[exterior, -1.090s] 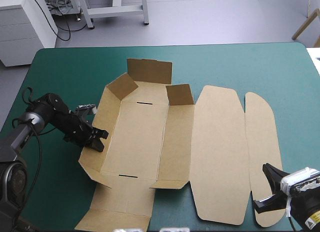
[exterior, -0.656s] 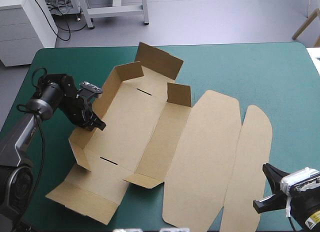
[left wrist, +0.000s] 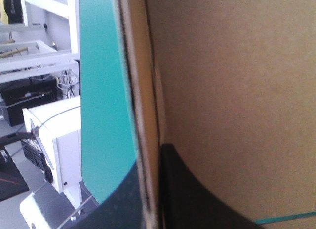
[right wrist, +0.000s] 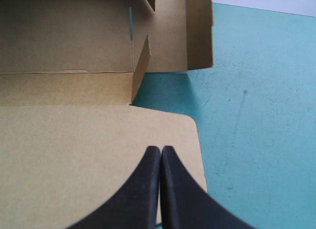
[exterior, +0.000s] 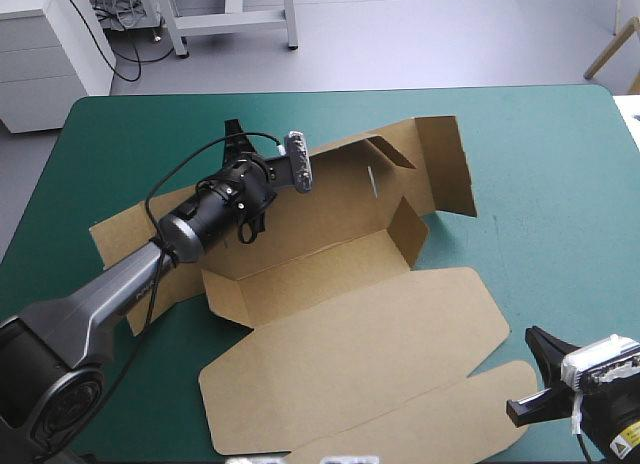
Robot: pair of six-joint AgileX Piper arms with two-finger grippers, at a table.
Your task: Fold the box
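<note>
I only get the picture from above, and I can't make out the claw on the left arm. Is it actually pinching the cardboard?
Observer: Yes. Its wrist view shows the left gripper shut on the box, a raised wall's edge running between the black fingers.
Visitor: And the other claw, bottom right?
Observer: The right gripper is shut on nothing; its tips meet in a point, the flat lid and its rounded corner just ahead.

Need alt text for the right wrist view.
Shut black tool points at the brown box, near a rounded corner of its flat panel. Beyond the panel, the box's walls and flaps stand raised. Teal-green cover shows beside the box.
</note>
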